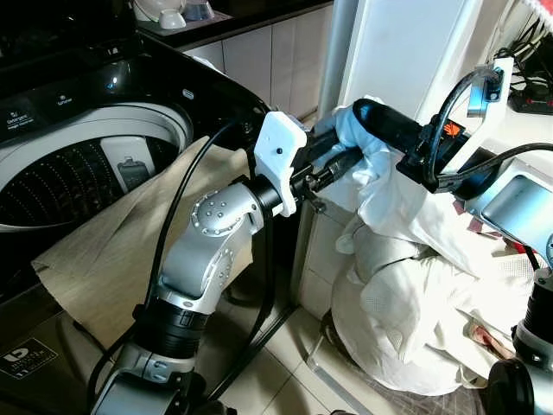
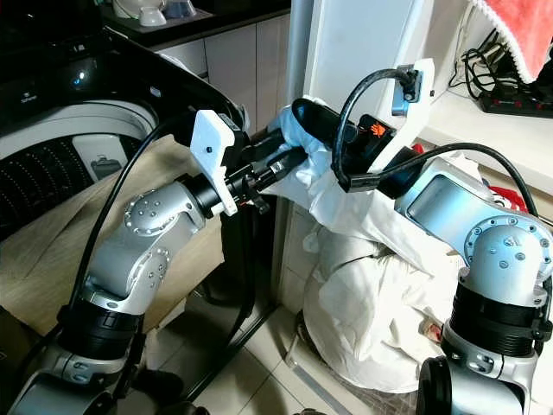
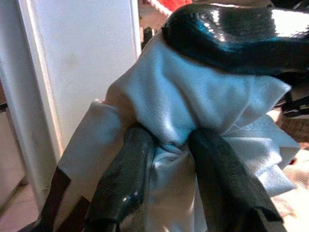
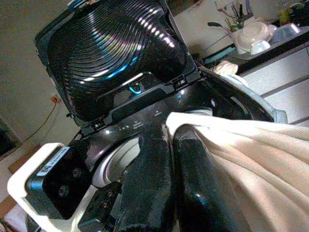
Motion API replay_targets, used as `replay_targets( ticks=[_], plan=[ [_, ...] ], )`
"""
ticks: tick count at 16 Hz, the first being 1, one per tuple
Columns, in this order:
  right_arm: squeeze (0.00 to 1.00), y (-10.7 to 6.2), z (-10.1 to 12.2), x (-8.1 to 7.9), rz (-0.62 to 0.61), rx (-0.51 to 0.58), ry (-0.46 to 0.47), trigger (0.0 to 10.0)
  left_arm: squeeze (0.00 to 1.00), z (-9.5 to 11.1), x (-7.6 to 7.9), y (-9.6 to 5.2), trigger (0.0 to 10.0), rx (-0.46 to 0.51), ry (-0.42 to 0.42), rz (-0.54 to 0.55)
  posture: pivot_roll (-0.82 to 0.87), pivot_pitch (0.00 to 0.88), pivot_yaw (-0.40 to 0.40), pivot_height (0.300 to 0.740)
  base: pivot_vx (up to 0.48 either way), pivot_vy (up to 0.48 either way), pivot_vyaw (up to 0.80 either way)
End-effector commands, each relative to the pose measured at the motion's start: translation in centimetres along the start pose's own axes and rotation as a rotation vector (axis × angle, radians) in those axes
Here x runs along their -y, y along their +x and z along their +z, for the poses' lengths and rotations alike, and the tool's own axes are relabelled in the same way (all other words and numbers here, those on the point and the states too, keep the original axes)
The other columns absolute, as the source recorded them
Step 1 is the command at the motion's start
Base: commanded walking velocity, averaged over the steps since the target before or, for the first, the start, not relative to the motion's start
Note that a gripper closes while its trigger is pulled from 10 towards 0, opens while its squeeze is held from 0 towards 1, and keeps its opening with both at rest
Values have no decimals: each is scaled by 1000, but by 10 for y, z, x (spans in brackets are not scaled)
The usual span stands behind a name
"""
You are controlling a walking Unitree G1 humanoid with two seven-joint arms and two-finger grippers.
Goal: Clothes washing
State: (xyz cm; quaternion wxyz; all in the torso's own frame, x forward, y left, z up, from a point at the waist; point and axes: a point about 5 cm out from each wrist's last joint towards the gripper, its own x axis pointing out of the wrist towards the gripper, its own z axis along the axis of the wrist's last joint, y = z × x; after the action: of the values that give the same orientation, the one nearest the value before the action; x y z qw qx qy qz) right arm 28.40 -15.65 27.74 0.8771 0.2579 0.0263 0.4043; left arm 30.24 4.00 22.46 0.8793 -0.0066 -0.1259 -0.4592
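Both my left gripper (image 1: pixel 346 160) and right gripper (image 1: pixel 367 117) clamp the white cloth (image 1: pixel 406 285), lifted beside the washer (image 1: pixel 95 164); a beige cloth (image 1: pixel 112 259) already drapes its rim, the white load remains outside

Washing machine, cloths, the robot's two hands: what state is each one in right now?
Washing machine: lid up, drum open.
Beige cloth: draped over the machine's front rim.
White cloth: lifted at its top, the rest piled on the floor.
Left hand: shut on white cloth.
Right hand: shut on white cloth.
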Motion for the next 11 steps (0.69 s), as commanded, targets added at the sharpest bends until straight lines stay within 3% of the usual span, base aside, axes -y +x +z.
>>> replay_targets(
  ticks=[1, 6, 11],
  plan=[
    [0, 2, 8, -13, 52, 21, -34, 0, 0, 0, 4, 1, 0, 13, -22, -30, -114, 0, 0, 740, 0, 0, 0],
    [0, 2, 6, -15, 50, 18, -25, 0, 0, -2, 10, -1, 0, 11, -43, -64, -115, 0, 2, 740, 0, 0, 0],
    [0, 2, 6, -16, 45, 13, -25, 0, 0, 0, 6, -3, 0, 37, -48, -40, -116, 0, 1, 740, 0, 0, 0]
  ],
)
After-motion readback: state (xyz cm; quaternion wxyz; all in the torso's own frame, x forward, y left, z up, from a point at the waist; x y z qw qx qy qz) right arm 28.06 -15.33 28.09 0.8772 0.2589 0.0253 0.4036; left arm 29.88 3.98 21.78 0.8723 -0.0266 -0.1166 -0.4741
